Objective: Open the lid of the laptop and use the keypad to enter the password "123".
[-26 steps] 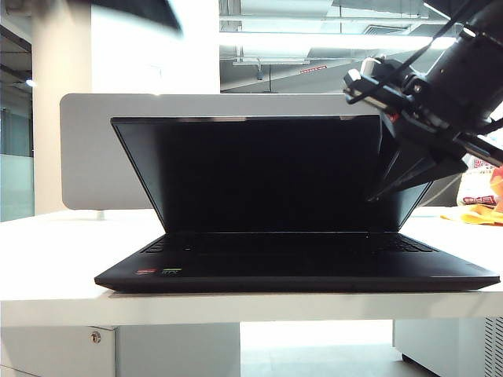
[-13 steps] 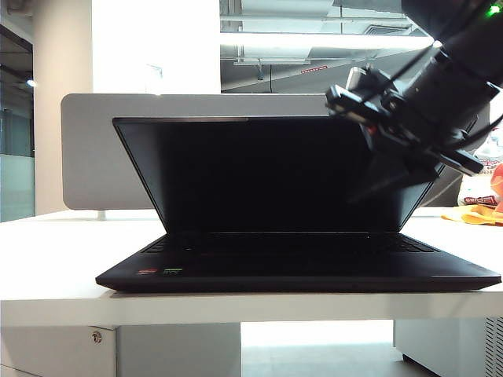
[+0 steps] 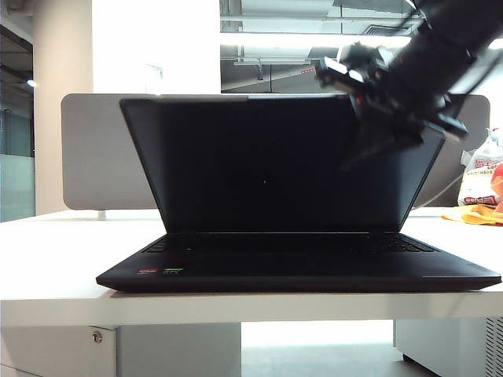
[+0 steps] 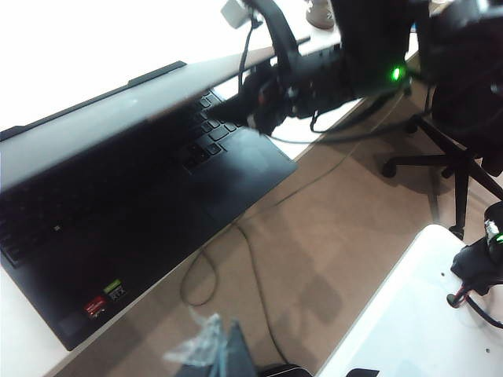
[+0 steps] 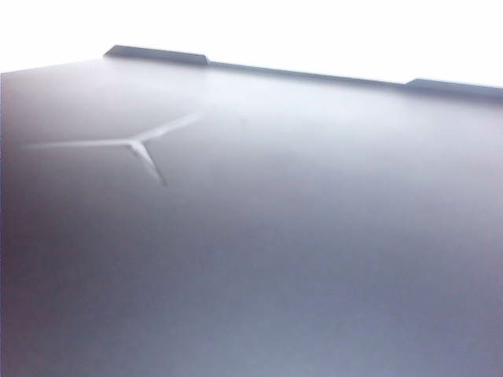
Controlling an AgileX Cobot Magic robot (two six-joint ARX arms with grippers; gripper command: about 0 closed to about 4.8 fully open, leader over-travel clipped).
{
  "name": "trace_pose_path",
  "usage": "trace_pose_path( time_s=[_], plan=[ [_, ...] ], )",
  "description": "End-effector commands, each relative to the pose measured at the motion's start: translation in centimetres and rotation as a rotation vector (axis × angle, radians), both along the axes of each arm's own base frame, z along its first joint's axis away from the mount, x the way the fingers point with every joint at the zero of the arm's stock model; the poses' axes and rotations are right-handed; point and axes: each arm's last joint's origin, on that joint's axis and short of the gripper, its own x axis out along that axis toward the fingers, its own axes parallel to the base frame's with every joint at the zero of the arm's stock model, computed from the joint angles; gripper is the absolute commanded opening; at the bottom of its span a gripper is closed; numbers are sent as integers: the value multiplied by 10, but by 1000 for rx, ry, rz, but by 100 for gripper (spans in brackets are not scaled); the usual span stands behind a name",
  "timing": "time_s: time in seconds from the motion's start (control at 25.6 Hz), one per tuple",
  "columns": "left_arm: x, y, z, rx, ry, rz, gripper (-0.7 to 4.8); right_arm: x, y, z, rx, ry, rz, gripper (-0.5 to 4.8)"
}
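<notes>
The laptop (image 3: 299,271) sits on the white table (image 3: 47,259), a grey divider (image 3: 94,149) behind it. Its lid (image 3: 267,165) stands partly up, screen dark. The right gripper (image 3: 377,137) is at the lid's upper right edge, pinched shut and holding nothing. The left gripper is out of sight.

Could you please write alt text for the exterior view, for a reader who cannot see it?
A black laptop sits on a white table, its lid raised with the dark screen showing. The right claw, shut, is at the lid's upper right edge. A grey divider stands behind.
</notes>
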Motion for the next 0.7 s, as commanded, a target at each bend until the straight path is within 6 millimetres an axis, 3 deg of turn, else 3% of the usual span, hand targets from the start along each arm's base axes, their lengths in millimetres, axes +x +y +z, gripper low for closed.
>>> trace_pose_path(
  time_s=[0.04,0.39,0.7],
  plan=[
    [-1,1,1,5,-7,-2,-4,15,-3,25,6,-101,-23,-8],
    [-1,2,0,26,-3,22,-4,51,-16,43,17,-119,-55,-8],
    [-1,3,-1,48,-10,59,-4,82,-7,68,9,-176,-44,-8]
  ],
)
